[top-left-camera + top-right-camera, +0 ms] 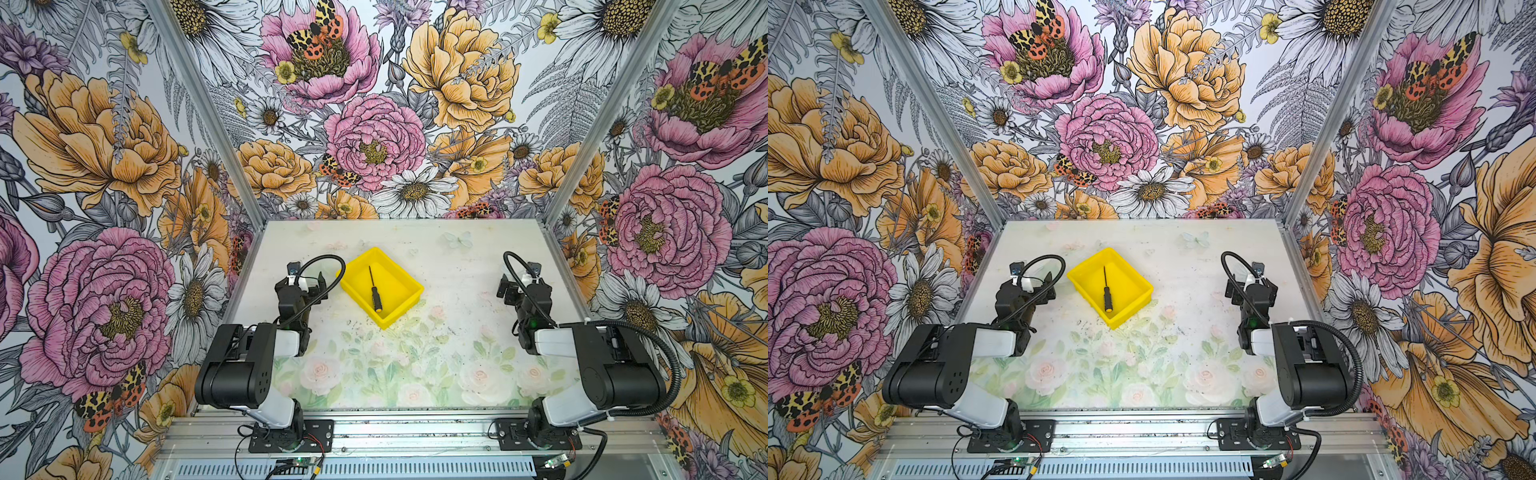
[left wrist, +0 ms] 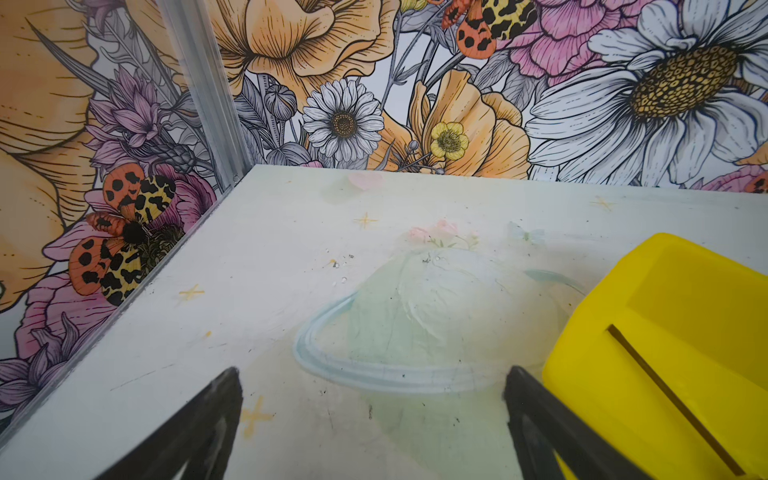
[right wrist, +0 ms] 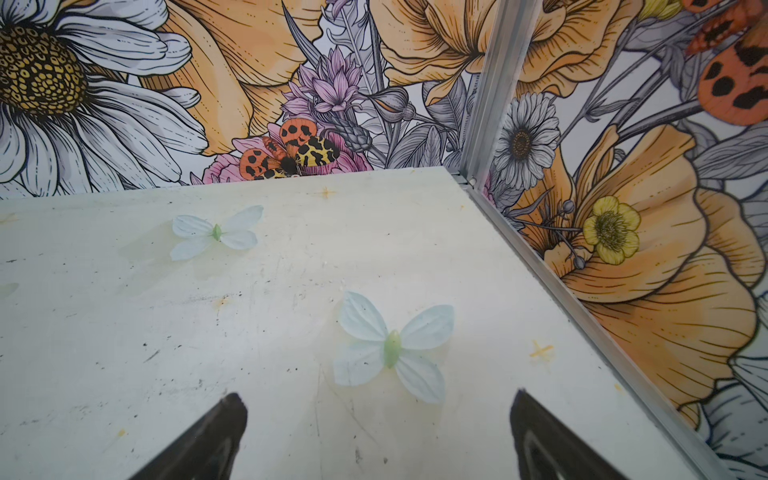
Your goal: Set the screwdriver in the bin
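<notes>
Ahead of right jaws, spread wide, bare bench [image 3: 166, 332] and a printed butterfly [image 3: 390, 349]. Just beside left jaws, equally wide, yellow bin [image 2: 602, 395] wall. Shown in both top views and partly in the left wrist view: screwdriver [image 1: 375, 293] lying inside the bin, well apart from both jaws.

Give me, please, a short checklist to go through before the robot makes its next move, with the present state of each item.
1. The screwdriver lies inside the bin: ok.
2. No part of the screwdriver sticks out over the bin's rim, in both top views: ok.
3. The left gripper is open and empty: ok.
4. The right gripper is open and empty, over the bare table: ok.
5. The left gripper is apart from the bin's wall: cannot tell; in the left wrist view one finger is very close beside it.
6. The bin stands flat on the table: ok.
</notes>
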### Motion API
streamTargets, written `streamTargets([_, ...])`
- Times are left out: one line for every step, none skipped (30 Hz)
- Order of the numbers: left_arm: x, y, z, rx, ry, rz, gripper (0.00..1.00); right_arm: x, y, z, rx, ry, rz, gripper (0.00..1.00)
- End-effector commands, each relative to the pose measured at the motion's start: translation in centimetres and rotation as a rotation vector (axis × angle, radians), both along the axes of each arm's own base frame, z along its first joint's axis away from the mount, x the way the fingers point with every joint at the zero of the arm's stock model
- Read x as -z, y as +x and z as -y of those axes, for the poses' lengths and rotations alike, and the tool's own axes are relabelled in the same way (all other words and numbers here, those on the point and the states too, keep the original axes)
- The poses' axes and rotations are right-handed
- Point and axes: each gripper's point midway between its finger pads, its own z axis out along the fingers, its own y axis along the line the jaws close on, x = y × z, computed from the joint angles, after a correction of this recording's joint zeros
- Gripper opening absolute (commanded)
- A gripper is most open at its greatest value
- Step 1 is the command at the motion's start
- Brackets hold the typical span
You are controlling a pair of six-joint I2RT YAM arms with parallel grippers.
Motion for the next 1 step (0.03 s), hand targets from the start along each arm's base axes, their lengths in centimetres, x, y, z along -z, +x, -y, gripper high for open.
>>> streamTargets([-0.39,0.01,0.01,0.007,-0.011,0.02,0.99,-0.35,0.03,-0.32,-0.022,-0.002,0.023,0.99])
